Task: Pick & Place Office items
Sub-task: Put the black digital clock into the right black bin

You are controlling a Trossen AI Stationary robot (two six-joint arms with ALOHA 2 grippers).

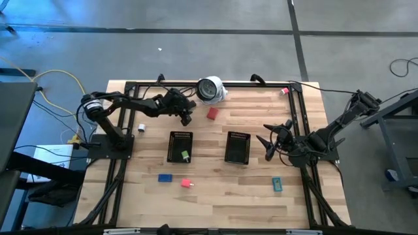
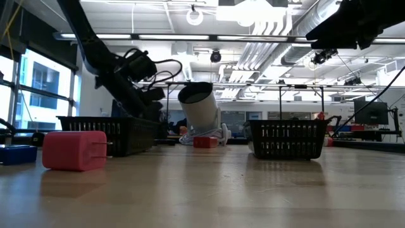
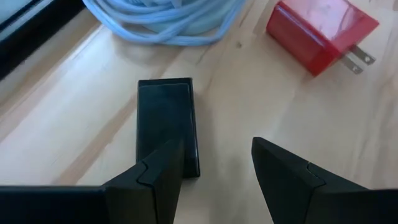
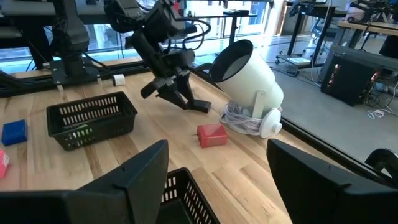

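Observation:
My left gripper (image 1: 186, 117) (image 3: 217, 168) is open and low over the table's far side, just left of the red piece (image 1: 212, 113) (image 3: 320, 31). A dark brown piece (image 3: 166, 118) (image 4: 200, 106) lies flat on the wood, its near end under one finger. My right gripper (image 1: 270, 140) (image 4: 217, 149) is open and hovers to the right of the right tray (image 1: 238, 147). A green piece (image 1: 185, 155) lies in the left tray (image 1: 176, 138). Blue (image 1: 164, 177), pink (image 1: 187, 183) and teal (image 1: 277, 185) pieces lie on the near part of the table. My left gripper comes at the dark brown piece from above, slanting, with its fingers along it. One finger (image 3: 158, 177) overlaps the piece's near end (image 3: 186, 165); the other stands on bare wood beside it. Whether the finger touches the piece, I cannot tell.
A white round object with a dark face (image 1: 210, 89) (image 4: 249, 78) rests tilted on a pale blue cable coil (image 3: 161, 22) just beyond the left gripper. A small white item (image 1: 141, 128) lies near the left arm's base. A black frame rail (image 1: 196, 83) runs along the far edge.

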